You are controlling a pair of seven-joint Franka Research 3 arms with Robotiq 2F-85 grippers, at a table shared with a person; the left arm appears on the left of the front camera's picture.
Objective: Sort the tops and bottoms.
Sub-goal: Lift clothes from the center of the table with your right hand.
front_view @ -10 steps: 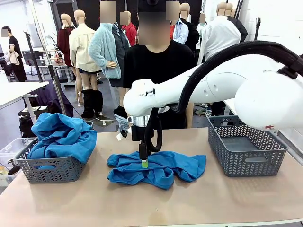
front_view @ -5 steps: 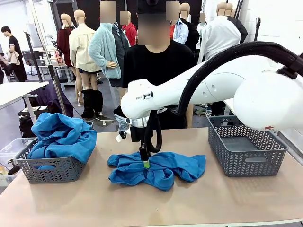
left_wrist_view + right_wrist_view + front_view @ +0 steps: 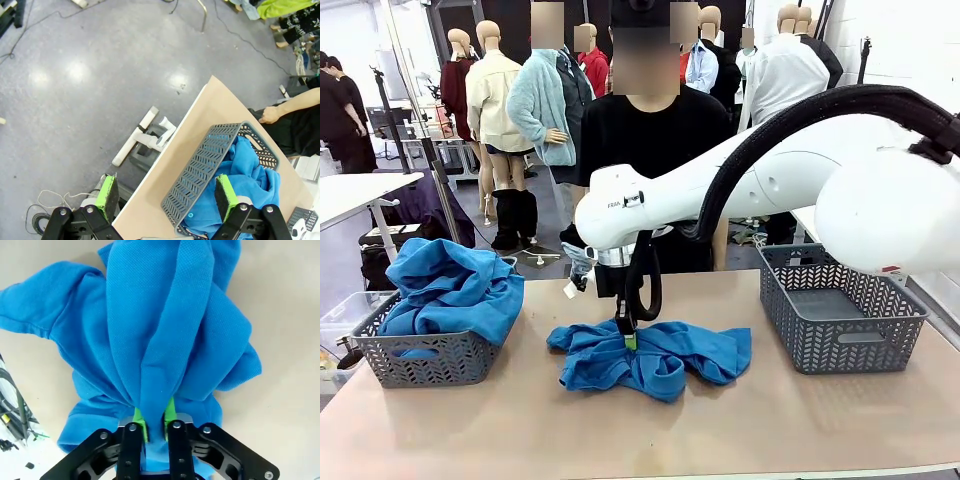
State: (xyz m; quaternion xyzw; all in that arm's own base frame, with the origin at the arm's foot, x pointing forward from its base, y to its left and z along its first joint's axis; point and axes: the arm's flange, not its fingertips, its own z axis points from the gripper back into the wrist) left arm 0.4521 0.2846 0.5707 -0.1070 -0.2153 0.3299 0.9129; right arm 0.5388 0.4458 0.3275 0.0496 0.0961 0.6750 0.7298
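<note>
A bright blue shirt [image 3: 655, 358] lies crumpled in the middle of the table. My right gripper [image 3: 627, 338] reaches down onto its left half and is shut on a fold of the cloth. In the right wrist view the green pads [image 3: 139, 420] pinch a raised ridge of the blue shirt [image 3: 170, 325]. More bright blue tops [image 3: 448, 288] are heaped in the grey basket [image 3: 425, 360] at the table's left. My left gripper [image 3: 167, 200] hangs open high above that basket [image 3: 210, 165], with blue cloth [image 3: 245, 175] showing inside it.
A second grey basket [image 3: 840, 320] stands at the table's right. A person in a black top [image 3: 650, 130] stands at the far side; an arm [image 3: 290, 105] shows in the left wrist view. The table edge [image 3: 165, 150] drops to grey floor.
My right gripper has closed on the shirt's fold. The cloth around it has gathered and pulled in slightly toward the fingers.
</note>
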